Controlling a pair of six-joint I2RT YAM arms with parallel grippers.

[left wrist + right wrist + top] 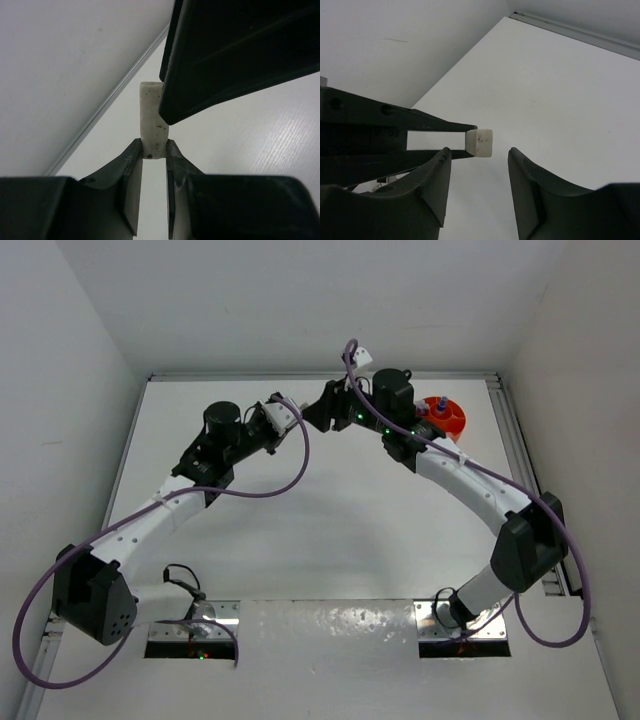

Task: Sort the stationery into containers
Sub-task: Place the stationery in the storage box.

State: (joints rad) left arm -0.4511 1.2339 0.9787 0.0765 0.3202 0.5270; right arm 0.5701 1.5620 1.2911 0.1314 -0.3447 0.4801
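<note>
Two pincers are close together above the table (330, 540) near its far edge. The left pincer (154, 152) clamps the tiny beige block (152, 120) at its tips; the right pincer (480, 151) stands wide, with the block just beyond its fingertips.

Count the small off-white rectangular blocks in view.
1. The small off-white rectangular block is pinched in the left gripper, facing the open right gripper. More could be hidden in the round orange plastic tub, partly covered by the right arm.
</note>
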